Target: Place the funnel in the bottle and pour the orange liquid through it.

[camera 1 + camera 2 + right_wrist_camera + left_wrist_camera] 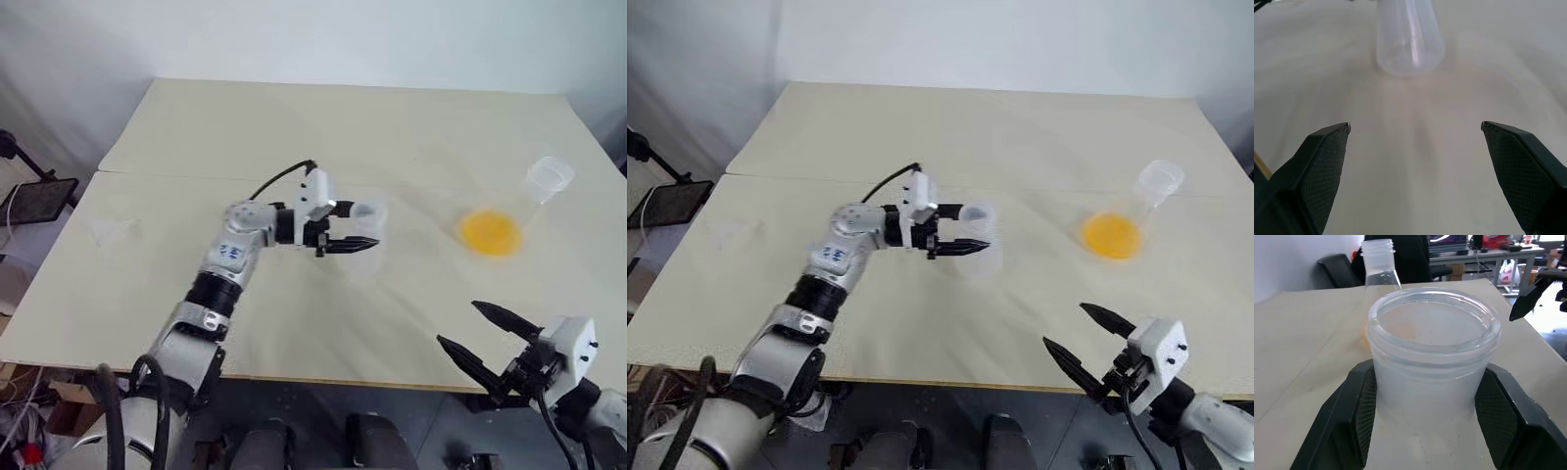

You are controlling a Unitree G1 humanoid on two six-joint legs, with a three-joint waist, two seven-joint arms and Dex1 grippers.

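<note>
Frosted bottle gripped at mid-counter, funnel not yet fitted

On the counter [411, 127], the bottle [367, 227] is clasped by the left claw [345, 231]; the clear flask [529, 196] with orange liquid [490, 233] stands upright beyond, unpoured; the right claw [475, 333] is held wide, empty; the funnel [110, 231] lies well apart, far left

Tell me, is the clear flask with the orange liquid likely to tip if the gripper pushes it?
Probably not easily: the clear flask has a wide base, with the orange liquid sitting low. It looks smooth, so perhaps slippery. A push near its narrow neck might tilt it.
</note>
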